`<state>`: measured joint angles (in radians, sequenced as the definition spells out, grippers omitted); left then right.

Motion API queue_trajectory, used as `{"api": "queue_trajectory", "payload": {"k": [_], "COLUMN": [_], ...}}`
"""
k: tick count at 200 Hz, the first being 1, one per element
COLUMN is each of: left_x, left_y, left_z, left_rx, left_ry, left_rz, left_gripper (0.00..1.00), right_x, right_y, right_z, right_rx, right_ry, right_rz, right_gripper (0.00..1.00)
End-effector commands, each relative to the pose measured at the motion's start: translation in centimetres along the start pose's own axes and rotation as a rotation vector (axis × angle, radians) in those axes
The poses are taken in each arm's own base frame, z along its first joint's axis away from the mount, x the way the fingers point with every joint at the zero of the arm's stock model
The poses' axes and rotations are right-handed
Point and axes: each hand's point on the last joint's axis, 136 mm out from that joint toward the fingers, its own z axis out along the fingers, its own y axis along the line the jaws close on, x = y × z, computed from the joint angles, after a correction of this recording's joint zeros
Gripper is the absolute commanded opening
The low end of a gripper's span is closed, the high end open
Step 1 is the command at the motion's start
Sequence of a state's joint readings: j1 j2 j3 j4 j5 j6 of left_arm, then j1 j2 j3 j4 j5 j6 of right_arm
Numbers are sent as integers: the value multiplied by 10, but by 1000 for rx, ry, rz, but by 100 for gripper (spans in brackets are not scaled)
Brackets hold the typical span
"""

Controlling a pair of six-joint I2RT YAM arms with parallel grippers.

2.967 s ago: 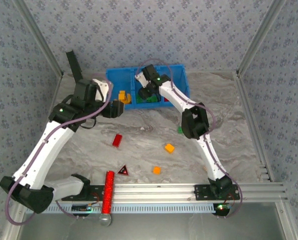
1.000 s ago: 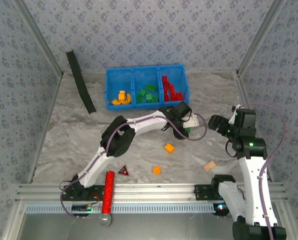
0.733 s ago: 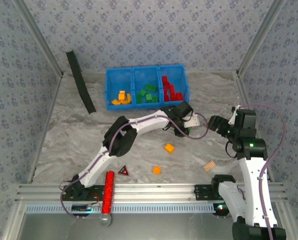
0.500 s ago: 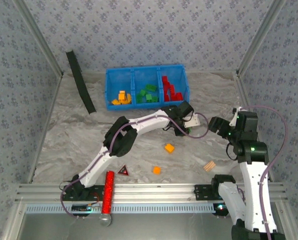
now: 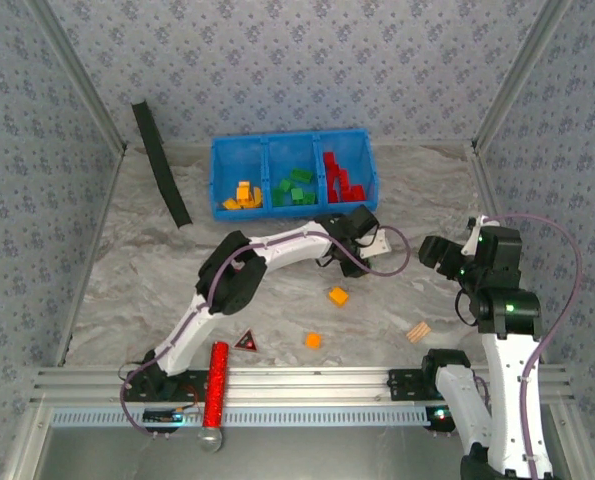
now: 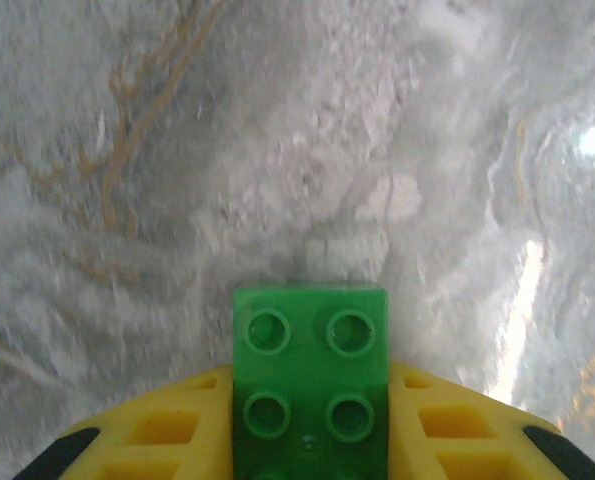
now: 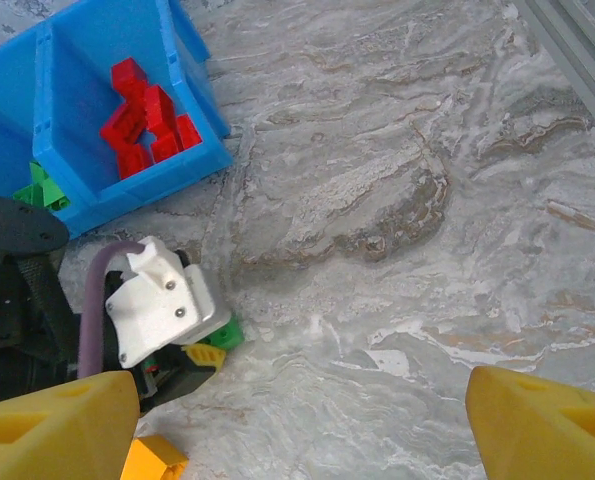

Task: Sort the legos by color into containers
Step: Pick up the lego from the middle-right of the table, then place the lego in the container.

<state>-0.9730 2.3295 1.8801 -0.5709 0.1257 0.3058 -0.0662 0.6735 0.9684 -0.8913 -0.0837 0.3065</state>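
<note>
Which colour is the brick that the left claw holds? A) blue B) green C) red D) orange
B: in the left wrist view, a green brick with four studs showing is gripped in the left claw.

Top camera overlooks the whole table [image 5: 277, 300]; both wrist cameras look down, sharing a green lego [image 6: 309, 390].

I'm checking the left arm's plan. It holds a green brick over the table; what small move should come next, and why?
Probably lift and carry it toward the tray's middle compartment. The left gripper is shut on the green brick, the tray lies just beyond it, and the middle compartment already holds the other green bricks.
</note>
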Motion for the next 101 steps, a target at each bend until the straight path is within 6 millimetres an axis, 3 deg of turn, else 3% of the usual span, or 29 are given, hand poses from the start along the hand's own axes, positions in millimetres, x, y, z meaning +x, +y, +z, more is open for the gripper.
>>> {"api": "queue_trajectory", "payload": {"k": [1, 24, 47, 70, 101], "left_x": [-12, -34, -51, -52, -38], "left_y": [19, 44, 75, 110, 165], "left_z": [-36, -69, -102, -130, -161], "left_rx": [-38, -98, -174, -244, -358], "left_ry": [-59, -143, -198, -237, -284], "left_rz": [-100, -145, -200, -279, -422], "left_gripper": [19, 19, 18, 18, 18], "right_x": [-6, -14, -9, 2, 13], "right_y": [4, 8, 21, 25, 22], "right_z": [-13, -22, -23, -17, -8], "right_rx": [-18, -53, -130, -165, -163], "right_ry": [-36, -129, -120, -78, -38], "right_rz": [-12, -20, -52, -69, -66], "right_gripper": [87, 87, 87, 87, 87]}}
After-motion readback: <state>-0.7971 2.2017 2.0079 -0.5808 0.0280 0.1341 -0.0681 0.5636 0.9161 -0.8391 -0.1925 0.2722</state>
